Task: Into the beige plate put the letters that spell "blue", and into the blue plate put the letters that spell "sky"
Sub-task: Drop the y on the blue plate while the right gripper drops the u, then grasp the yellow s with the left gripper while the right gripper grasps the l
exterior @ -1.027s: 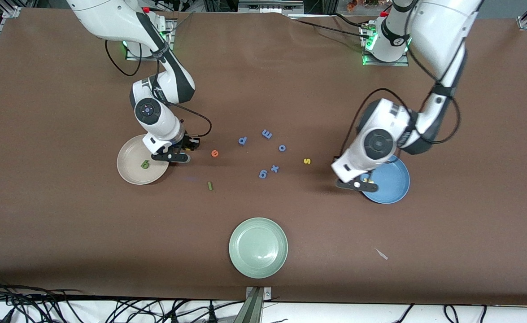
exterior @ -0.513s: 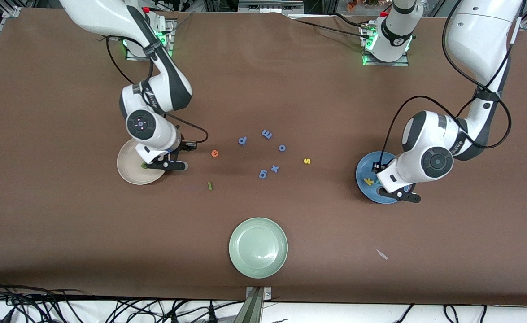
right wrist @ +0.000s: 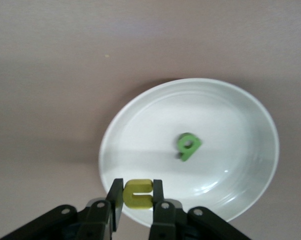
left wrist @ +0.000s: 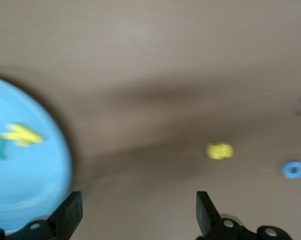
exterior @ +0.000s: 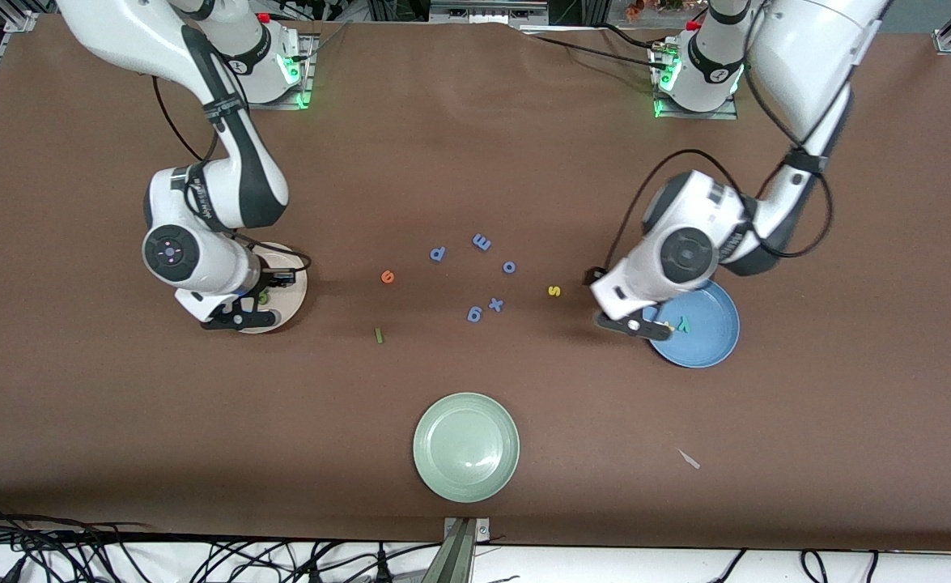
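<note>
My right gripper is shut on the yellow u, hanging over the rim of the beige plate. The green b lies in that plate. My left gripper is open with nothing in it, over the table at the edge of the blue plate. The yellow k and teal y lie in the blue plate. On the table are the yellow s, the orange e and the dark green l.
Several blue letters lie scattered mid-table between the orange e and the yellow s. A pale green plate sits nearer the front camera. A small scrap lies near it toward the left arm's end.
My left gripper opened; the teal y now lies in the blue plate, and the gripper swung back toward the yellow s. My right gripper carried the yellow u across over the beige plate.
</note>
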Robot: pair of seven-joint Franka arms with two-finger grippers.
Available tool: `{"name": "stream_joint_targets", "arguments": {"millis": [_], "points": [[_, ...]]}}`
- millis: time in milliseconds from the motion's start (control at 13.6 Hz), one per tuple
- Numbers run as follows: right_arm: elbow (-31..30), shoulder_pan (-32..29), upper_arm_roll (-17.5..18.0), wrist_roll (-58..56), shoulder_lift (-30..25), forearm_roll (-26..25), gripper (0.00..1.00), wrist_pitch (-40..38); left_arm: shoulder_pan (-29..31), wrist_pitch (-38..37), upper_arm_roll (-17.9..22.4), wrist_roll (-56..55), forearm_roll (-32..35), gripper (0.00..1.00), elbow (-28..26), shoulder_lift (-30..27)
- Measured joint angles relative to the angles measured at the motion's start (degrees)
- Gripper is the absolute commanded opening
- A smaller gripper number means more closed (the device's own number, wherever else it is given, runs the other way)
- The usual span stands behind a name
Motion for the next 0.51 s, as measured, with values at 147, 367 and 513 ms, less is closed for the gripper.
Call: {"name": "stream_joint_targets", "arguments": {"millis": [147, 367, 513], "points": [[0.20, -0.50, 0.03, -0.30, 0.45, 0.01, 1.00, 0.05, -4.61, 5.51, 0.16, -6.73, 0.00, 1.00, -0.40, 2.59], [2.43, -0.04, 0.97, 1.93, 0.66, 0.28, 1.00, 0.03, -5.64, 9.94, 0.62, -8.69, 3.67, 0.82, -0.40, 6.56], [4.11, 0.08, 3.04, 5.72, 1.05, 0.36, 1.00, -0.01, -5.16, 11.17, 0.73, -9.19, 7.13, 0.82, -0.37, 7.90]]}}
